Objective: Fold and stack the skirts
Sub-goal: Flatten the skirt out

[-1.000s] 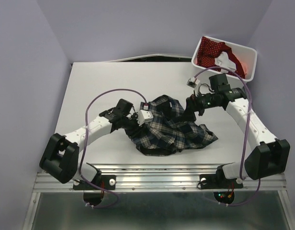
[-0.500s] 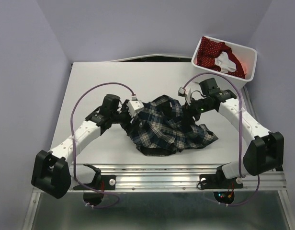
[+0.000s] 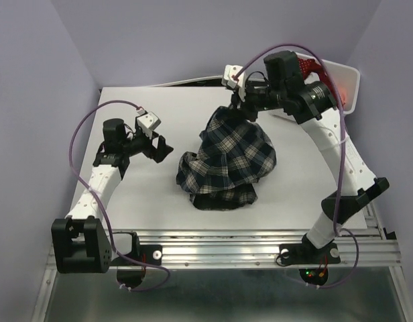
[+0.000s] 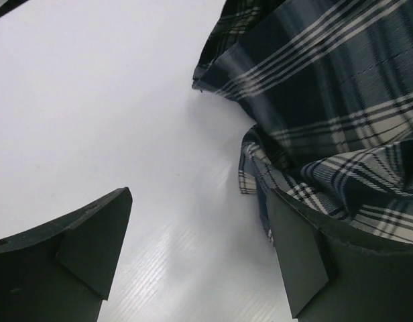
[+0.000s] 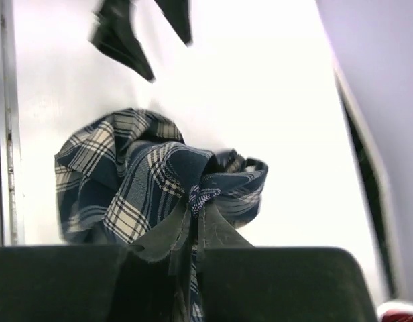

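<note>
Since half a second ago: left gripper [image 3: 159, 149] has let go of the plaid skirt [image 3: 226, 157] and drawn back to the left; right gripper [image 3: 245, 107] has risen toward the far side, taking one end of the garment up with it. Table [image 3: 146, 194]: white, with the skirt's lower folds heaped near its middle, a dark edge showing at the near side of the heap. Left gripper, wrist view [image 4: 196, 248]: fingers spread wide, holding nothing, over bare table just left of the plaid cloth [image 4: 327, 100]. Right gripper, wrist view [image 5: 193, 228]: fingers pressed together, pinching a bunched edge of the skirt [image 5: 139, 181], which hangs below it in a draped cone down to the table. White bin [image 3: 347, 80]: far right corner, largely hidden behind the right arm. Red skirt [image 3: 307, 67]: dotted, inside the bin, only a small part visible.
</note>
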Available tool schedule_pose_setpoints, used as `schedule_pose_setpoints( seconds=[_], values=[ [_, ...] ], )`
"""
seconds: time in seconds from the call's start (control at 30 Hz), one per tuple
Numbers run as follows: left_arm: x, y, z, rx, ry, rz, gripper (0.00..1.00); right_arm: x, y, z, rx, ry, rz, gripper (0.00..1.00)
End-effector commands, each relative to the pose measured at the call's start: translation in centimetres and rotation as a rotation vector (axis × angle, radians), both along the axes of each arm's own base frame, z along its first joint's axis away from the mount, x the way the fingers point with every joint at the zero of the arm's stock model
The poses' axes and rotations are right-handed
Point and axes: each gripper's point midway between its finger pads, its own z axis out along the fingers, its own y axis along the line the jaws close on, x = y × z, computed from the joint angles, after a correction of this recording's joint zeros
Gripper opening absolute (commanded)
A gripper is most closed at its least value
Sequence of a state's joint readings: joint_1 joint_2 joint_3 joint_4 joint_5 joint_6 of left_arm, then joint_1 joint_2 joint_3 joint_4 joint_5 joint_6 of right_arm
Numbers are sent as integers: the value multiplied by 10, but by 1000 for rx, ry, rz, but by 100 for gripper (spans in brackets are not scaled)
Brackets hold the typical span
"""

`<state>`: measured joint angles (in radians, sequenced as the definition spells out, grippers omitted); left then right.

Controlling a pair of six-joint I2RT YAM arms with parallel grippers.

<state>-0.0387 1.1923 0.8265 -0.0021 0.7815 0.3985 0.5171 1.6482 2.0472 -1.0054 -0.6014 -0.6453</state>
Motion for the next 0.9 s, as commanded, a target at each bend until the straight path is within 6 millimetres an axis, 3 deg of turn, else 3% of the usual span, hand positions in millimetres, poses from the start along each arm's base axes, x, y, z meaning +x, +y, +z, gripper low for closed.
schedule_pose_setpoints(
  seconds=[0.0, 0.03, 0.07, 0.1, 0.13, 0.17, 0.2, 0.23, 0.3, 0.33, 0.37, 0.43, 0.6, 0.87],
  values=[
    [14, 9, 26, -70, -117, -37, 94, -47, 15, 41, -60, -116, 169, 1],
    [15, 11, 30, -58, -138, -40, 94, -60, 16, 34, -94, -102, 205, 1],
    [15, 13, 30, -43, -153, -46, 94, -72, 2, 35, -120, -118, 202, 1],
    [15, 17, 31, 3, -198, -67, 94, -80, -11, -3, -222, -66, 238, 1],
    [14, 21, 34, 33, -233, -79, 94, -87, -26, -20, -286, -80, 255, 1],
    [8, 23, 28, 60, -228, -100, 94, -99, -61, -19, -376, -216, 250, 1],
    [6, 26, 27, 134, -296, -135, 94, -108, -84, -82, -516, -141, 279, 1],
    [-1, 27, 17, 159, -271, -155, 94, -106, -113, -101, -645, -196, 241, 1],
    [-9, 27, 8, 199, -281, -193, 94, -119, -148, -133, -763, -267, 255, 1],
    [-14, 26, 2, 231, -312, -240, 94, -133, -167, -160, -809, -309, 282, 1],
    [-21, 23, -8, 233, -285, -269, 94, -135, -178, -169, -841, -330, 266, 1],
    [-28, 10, -21, 269, -267, -340, 94, -142, -179, -186, -810, -322, 240, 1],
    [-18, -20, -35, 343, -182, -419, 87, -138, -173, -206, -794, -207, 184, 1],
    [39, -82, -13, 71, -66, -503, 80, -146, -176, -224, -785, -194, 188, 1]
  ],
)
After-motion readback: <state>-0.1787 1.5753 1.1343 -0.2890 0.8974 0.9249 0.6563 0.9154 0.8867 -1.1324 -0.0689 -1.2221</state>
